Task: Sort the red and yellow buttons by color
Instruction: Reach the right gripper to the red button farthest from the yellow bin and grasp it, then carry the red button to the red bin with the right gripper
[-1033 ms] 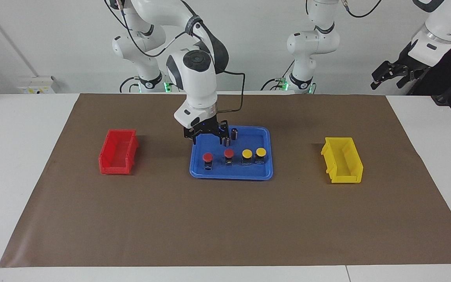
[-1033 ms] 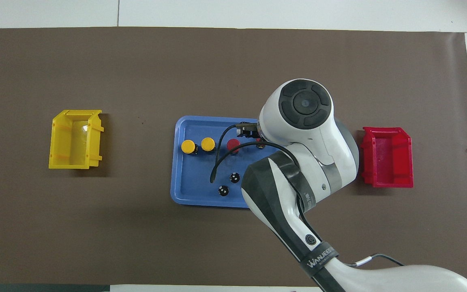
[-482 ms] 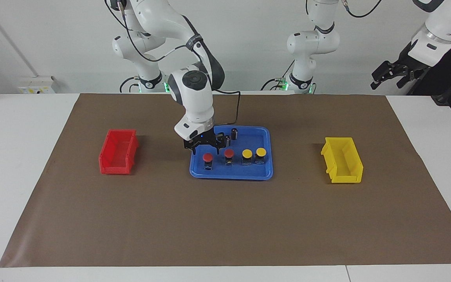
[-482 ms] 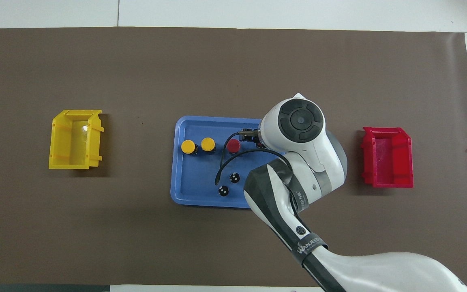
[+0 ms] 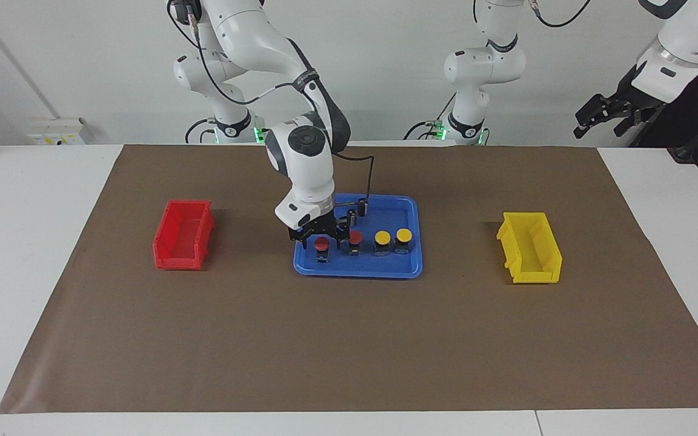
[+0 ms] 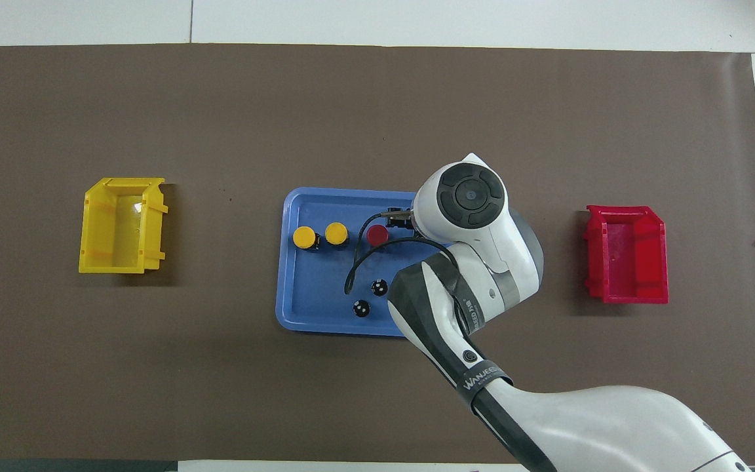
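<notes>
On the blue tray [image 5: 358,266] stand several buttons in a row: two red, two yellow. My right gripper [image 5: 320,241] is down around the red button [image 5: 322,243] at the right arm's end of the row. Its fingers stand on either side of the cap, open with small gaps. The other red button [image 5: 355,236] [image 6: 377,235] is beside it, then the yellow buttons [image 5: 382,237] [image 5: 404,234] [image 6: 336,233] [image 6: 304,237]. In the overhead view the wrist hides the straddled button. My left gripper [image 5: 603,115] waits open, raised off the left arm's end of the table.
A red bin [image 5: 183,235] [image 6: 626,252] sits toward the right arm's end and a yellow bin [image 5: 531,247] [image 6: 122,226] toward the left arm's end. Two dark cylinders [image 6: 379,286] [image 6: 361,308] stand in the tray nearer to the robots than the buttons.
My right gripper has come down from above the tray onto the end red button, and its fingers have drawn closer together. The left arm has not moved.
</notes>
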### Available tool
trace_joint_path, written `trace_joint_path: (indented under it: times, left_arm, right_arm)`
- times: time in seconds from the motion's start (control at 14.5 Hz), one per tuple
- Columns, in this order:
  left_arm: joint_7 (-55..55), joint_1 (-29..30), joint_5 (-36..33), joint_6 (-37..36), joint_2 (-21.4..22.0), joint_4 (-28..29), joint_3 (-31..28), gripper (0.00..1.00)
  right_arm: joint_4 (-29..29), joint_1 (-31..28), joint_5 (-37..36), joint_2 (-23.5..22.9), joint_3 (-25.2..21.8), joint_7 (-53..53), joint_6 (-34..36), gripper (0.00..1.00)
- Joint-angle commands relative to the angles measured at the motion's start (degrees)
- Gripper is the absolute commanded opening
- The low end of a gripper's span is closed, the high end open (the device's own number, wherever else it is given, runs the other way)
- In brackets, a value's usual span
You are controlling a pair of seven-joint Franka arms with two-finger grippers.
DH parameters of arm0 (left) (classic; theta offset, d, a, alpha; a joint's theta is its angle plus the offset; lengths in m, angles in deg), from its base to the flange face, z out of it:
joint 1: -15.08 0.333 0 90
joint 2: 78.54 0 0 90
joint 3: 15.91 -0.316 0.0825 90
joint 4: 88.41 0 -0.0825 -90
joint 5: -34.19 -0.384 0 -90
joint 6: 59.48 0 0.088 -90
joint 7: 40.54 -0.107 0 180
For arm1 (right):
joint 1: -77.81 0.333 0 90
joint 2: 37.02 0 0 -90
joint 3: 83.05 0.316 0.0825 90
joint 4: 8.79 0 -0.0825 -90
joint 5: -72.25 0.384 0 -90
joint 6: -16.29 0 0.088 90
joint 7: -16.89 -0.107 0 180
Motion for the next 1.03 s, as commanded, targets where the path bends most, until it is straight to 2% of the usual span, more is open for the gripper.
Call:
trace_joint_path:
  times: [0.0, 0.21, 0.48, 0.62, 0.76, 0.96]
  left_arm:
    - [-0.17, 0.11, -0.89, -0.28, 0.98, 1.10, 0.09, 1.00]
    - [-0.17, 0.11, -0.89, -0.28, 0.98, 1.10, 0.09, 1.00]
    - [-0.17, 0.11, -0.89, -0.28, 0.98, 1.10, 0.08, 1.00]
    - [-0.17, 0.11, -0.89, -0.45, 0.98, 1.10, 0.00, 1.00]
    - [-0.35, 0.11, -0.80, -1.07, 1.07, 1.18, 0.08, 1.00]
    - [-0.52, -2.25, -0.89, -1.16, 1.07, 0.40, 2.18, 1.00]
  right_arm:
    - [0.51, 0.39, 1.12, -0.33, -0.12, 1.75, 0.08, 0.69]
    - [0.24, 0.39, 1.12, -0.25, -0.12, 1.83, 0.69, 0.52]
    - [1.64, -0.30, 1.21, -0.16, -0.12, 3.32, 3.40, 0.23]
    - [5.58, -2.23, 1.38, 0.37, -0.12, 5.60, 8.84, 0.21]
    - [8.15, -4.78, 1.47, 3.69, -0.21, 9.72, 15.17, 0.21]
    - [4.30, -11.88, 1.56, 11.94, -0.21, 20.77, 23.08, 0.22]
